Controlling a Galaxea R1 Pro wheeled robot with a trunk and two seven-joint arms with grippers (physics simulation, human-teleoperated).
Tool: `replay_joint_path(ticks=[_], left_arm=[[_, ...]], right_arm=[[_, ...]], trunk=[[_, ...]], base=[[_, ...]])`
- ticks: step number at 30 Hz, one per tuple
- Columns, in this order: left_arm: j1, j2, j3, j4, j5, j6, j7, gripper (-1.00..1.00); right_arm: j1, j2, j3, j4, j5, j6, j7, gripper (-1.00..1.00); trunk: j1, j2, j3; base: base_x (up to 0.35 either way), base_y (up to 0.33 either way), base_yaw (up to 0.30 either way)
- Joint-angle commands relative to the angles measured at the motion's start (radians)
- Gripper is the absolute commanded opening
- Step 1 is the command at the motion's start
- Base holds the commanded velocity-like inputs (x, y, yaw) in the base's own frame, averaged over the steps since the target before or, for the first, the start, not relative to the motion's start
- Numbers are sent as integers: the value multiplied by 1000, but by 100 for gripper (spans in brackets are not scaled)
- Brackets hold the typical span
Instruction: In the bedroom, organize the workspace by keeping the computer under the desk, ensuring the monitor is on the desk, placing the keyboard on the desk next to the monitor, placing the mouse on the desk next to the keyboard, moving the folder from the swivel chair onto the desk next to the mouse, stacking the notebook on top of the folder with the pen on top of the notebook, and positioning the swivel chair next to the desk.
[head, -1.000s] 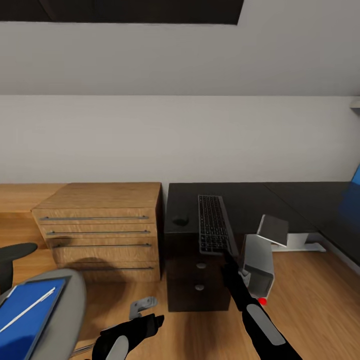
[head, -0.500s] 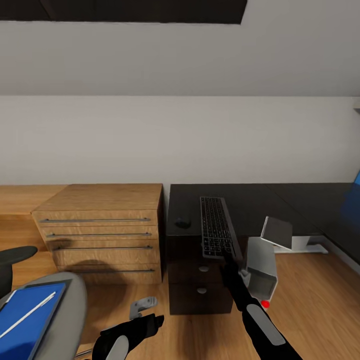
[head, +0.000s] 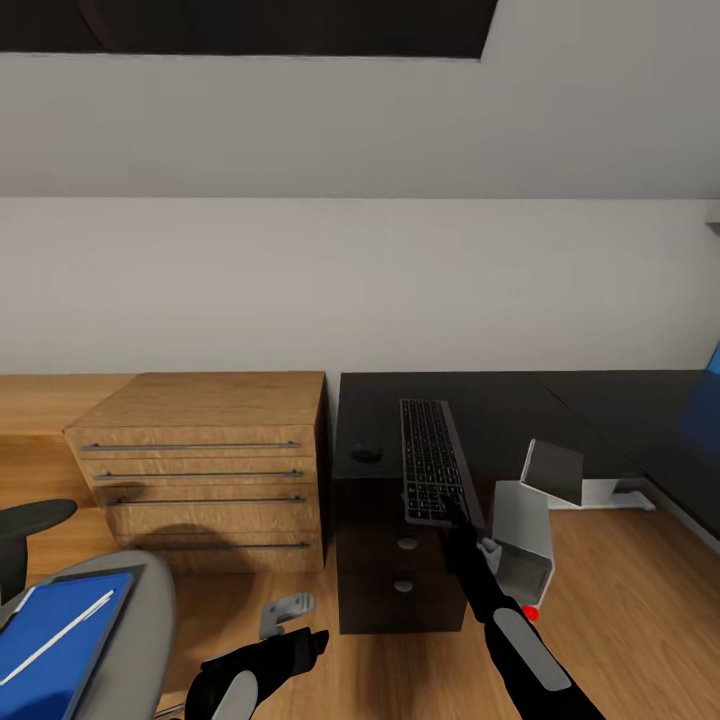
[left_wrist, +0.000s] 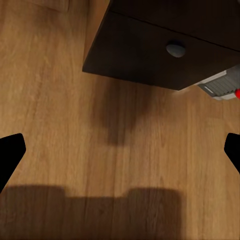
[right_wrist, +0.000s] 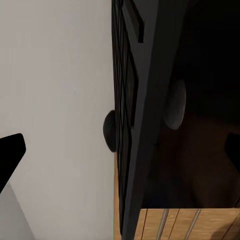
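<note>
Keyboard: flat black rectangular keyboard with dark keys (head: 432, 472) lying lengthwise on the black-topped counter (head: 520, 405), near end poking a bit past the front edge.
Right gripper: right gripper (head: 455, 513) reaching up to the keyboard's near right corner; jaws spread wide in the wrist view, so not clamped on anything. Touching the keyboard or not, can't tell.
Mouse: small black rounded mouse (head: 366, 453) on the counter just left of the keyboard, apart from it.
Computer: silver-grey tower case with a red light (head: 522, 541) on the wood floor, right of the dark drawers (head: 403, 570), tipped a little.
Left gripper: left gripper (head: 315, 638) low over the floor, jaws apart, holding nothing.
Chair: grey padded swivel chair (head: 145, 630) at lower left, well away from the counter.
Folder: bright blue flat folder (head: 45, 645) on the seat, slim white pen (head: 55, 636) lying across it.
Neighbour: light wooden drawer unit (head: 205, 470) right beside the counter's left end.
</note>
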Motion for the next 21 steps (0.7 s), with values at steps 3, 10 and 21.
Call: replay_joint_path(ticks=[3, 10, 21], left_arm=[[-1, 0, -1, -1, 12, 2, 10, 100], [-1, 0, 0, -1, 11, 2, 10, 100], [-1, 0, -1, -1, 12, 2, 10, 100]], right_arm=[[-1, -1, 1, 0, -11, 3, 4, 100], [-1, -1, 0, 0, -12, 3, 4, 100], [-1, -1, -1, 0, -12, 3, 4, 100]], trunk=[[0, 0, -1], [0, 0, -1], [0, 0, -1]], base=[[0, 0, 0], [0, 0, 0], [0, 0, 0]])
